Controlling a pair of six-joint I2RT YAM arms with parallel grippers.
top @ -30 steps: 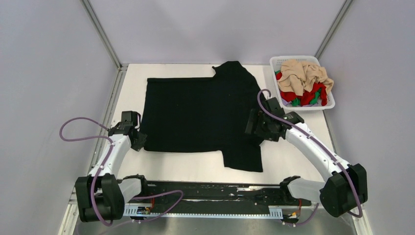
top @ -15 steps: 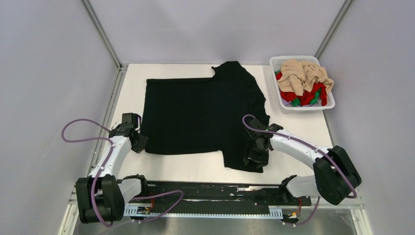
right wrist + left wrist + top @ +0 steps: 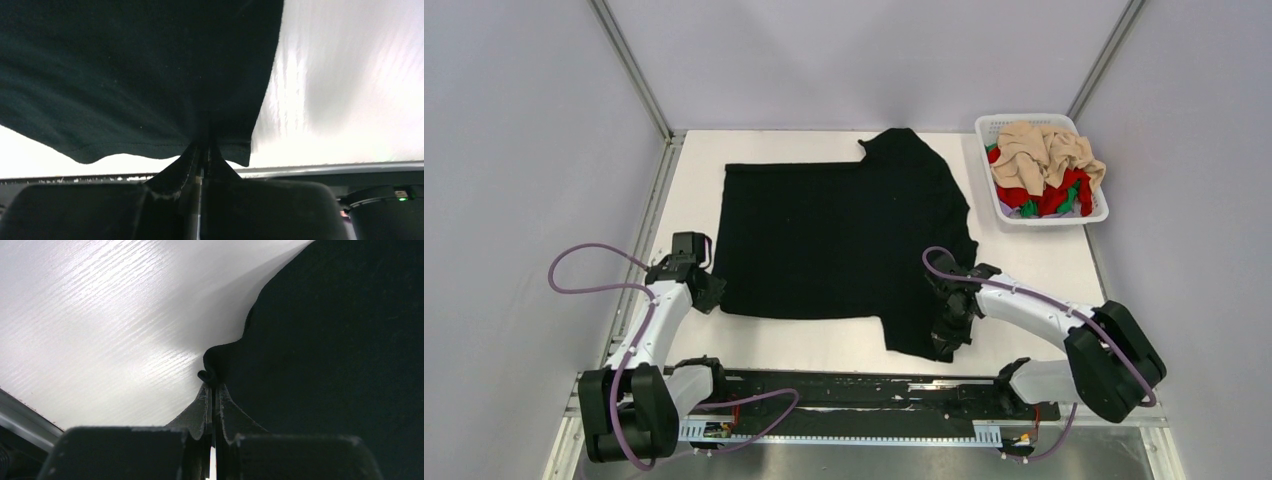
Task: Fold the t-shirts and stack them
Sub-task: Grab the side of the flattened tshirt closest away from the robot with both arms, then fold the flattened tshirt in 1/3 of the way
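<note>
A large black t-shirt (image 3: pixel 834 235) lies spread flat on the white table, its hem to the left and its sleeves to the right. At the shirt's near left corner my left gripper (image 3: pixel 709 293) is shut, pinching a small fold of the black cloth (image 3: pixel 220 357). My right gripper (image 3: pixel 948 335) is shut on the edge of the near sleeve (image 3: pixel 165 100), which lies on the table. Beige (image 3: pixel 1046 152), red (image 3: pixel 1052 197) and green (image 3: pixel 1028 207) t-shirts sit crumpled in the basket.
A white lattice basket (image 3: pixel 1096 214) stands at the far right of the table (image 3: pixel 824 340). Grey walls and metal posts close in the sides. A black rail (image 3: pixel 854 390) with wiring runs along the near edge between the arm bases.
</note>
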